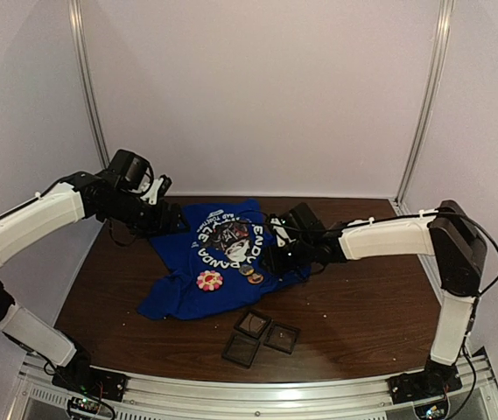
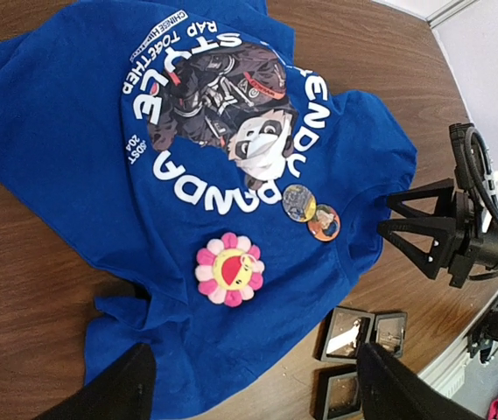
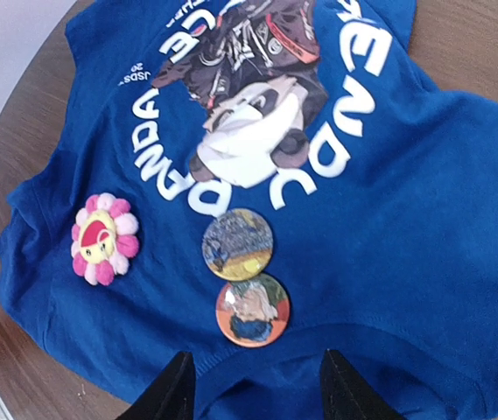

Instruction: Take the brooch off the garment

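The biggest risk is the whole royal-blue T-shirt [image 1: 178, 289] sliding or lifting off the brown table [image 1: 362, 297]. It lies loose and rumpled, so a pull on anything pinned to it would likely drag the cloth along unless the left gripper [image 2: 253, 350], open and hovering off the shirt's 10 o'clock corner, pins it down. A smaller risk is that the right gripper [image 3: 256, 367] nips a fold of fabric with the pin, or takes the wrong piece (three are fastened close together). Its fingers stand apart with nothing between them, over the shirt's right side. In the right wrist view, the pink plush flower brooch [image 3: 104, 238] sits off at 10 o'clock, well apart from the fingers. The blue-toned round badge [image 3: 237, 244] lies at 12 o'clock beneath the panda print. The orange round badge [image 3: 252, 310], touching it, is nearest, just beyond the fingertips at 12 o'clock.
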You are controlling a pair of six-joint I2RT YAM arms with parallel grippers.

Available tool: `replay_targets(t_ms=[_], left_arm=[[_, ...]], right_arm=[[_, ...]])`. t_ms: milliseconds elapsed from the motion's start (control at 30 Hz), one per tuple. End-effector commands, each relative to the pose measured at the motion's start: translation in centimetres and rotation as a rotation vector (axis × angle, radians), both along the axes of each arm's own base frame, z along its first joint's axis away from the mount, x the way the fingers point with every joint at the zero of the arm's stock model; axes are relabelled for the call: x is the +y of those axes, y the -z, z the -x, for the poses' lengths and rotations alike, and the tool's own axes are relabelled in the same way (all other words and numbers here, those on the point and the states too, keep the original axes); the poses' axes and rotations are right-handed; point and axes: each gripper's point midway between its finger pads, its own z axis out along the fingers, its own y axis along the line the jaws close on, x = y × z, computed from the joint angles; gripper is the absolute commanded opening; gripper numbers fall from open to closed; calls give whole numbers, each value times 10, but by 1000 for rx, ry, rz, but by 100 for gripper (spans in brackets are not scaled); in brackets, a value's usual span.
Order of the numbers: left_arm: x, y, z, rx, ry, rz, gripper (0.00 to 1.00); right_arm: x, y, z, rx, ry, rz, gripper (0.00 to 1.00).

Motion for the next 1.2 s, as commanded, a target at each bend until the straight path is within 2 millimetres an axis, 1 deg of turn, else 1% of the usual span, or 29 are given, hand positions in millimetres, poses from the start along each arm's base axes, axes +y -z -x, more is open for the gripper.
replay_targets(t_ms=[0, 167, 300, 433, 700, 833, 900, 1000, 1100, 1167], left_arm=[[3, 0, -11, -64, 2, -42, 81], [12, -10, -13, -109, -17, -79, 82], [16, -10, -12, -117, -23, -91, 82], [14, -8, -12, -109, -19, -85, 82], [10, -6, -10, -90, -7, -67, 82], [9, -6, -9, -85, -5, -62, 82], [9, -6, -9, -86, -5, -61, 82], [8, -4, -9, -79, -3, -59, 82], [7, -4, -8, -73, 0, -51, 82], [6, -3, -8, -70, 2, -46, 82]], right_arm=[[17, 8, -7, -19, -65, 44, 49], [31, 20, -15, -17, -103, 64, 46], [43, 25, -20, -37, -138, 72, 45], [55, 30, -24, -55, -181, 110, 42], [72, 43, -36, -81, -213, 154, 40], [80, 53, -36, -67, -243, 158, 33], [80, 58, -38, -63, -237, 170, 31], [78, 64, -40, -62, -221, 186, 31], [70, 70, -44, -78, -189, 234, 31], [66, 75, -44, -83, -184, 263, 33]])
